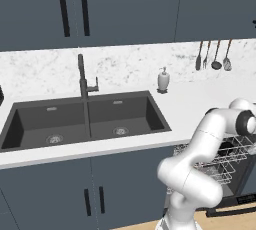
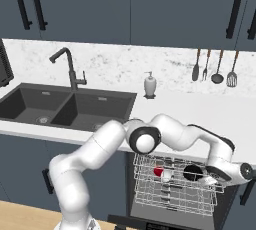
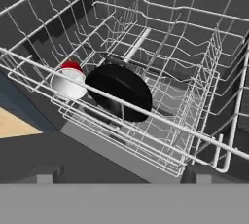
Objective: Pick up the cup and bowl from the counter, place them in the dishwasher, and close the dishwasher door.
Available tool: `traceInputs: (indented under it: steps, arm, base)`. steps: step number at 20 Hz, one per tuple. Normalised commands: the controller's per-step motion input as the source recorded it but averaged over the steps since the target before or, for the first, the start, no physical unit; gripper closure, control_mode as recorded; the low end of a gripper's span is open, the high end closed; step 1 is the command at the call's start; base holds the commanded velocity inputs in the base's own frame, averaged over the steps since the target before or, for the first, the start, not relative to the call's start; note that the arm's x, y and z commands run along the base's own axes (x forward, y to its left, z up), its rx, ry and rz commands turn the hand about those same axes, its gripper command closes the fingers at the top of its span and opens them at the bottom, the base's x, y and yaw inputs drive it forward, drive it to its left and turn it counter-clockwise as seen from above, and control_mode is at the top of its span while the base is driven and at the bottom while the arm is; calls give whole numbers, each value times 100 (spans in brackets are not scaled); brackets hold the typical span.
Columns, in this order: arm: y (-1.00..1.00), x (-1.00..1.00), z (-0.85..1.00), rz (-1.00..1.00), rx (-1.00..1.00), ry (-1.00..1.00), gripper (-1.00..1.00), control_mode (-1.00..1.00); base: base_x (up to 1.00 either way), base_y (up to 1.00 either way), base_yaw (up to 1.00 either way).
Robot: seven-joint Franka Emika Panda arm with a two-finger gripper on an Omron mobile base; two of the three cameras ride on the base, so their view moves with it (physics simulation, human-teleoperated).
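The dishwasher door [image 2: 150, 222], a flat dark grey panel with a black bar handle, lies swung down and open at the bottom edge of the right base view, below and nearer the base than the end effector [image 2: 212, 179]; closing it looks like the one step left, and that calls for a move down and back toward the base, then a lift along the door's wide, horizontal edge. The silver wire-mesh rack [image 3: 194, 121] of the dishwasher is drawn out under the white marbled desk [image 2: 200, 109], and it holds both dishes: a small white-and-red cup [image 3: 69, 81] lying on its side, and just beside it a round black bowl [image 3: 119, 91], tilted among the wires. The end effector hangs over the right part of the rack, close above the bowl, jaws spread wide and holding nothing; its dark fingertips are hard to make out in the hand view. The white arm reaches low and rightward from the base, elbow bent at the desk's front edge, wrist pointing down into the rack.
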Motion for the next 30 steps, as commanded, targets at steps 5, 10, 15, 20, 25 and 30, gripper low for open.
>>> traceInputs:
  steps: [5, 10, 15, 20, 25, 30]
  arm:
    - [3, -100, 67, 3, 0, -3, -100, -100]
    - [90, -100, 7, -2, -3, -11, -100, -100]
    - [66, -60, 68, -5, -10, 16, -100, -100]
    - [15, -82, 78, -2, -7, 44, -100, -100]
    - [30, -100, -10, -4, 0, 28, -100, -100]
    - [43, -100, -31, -5, 0, 12, -100, -100]
  base:
    - [0, 0, 0]
    - [0, 0, 0]
    - [0, 0, 0]
    - [0, 0, 0]
    - [0, 0, 0]
    - [0, 0, 0]
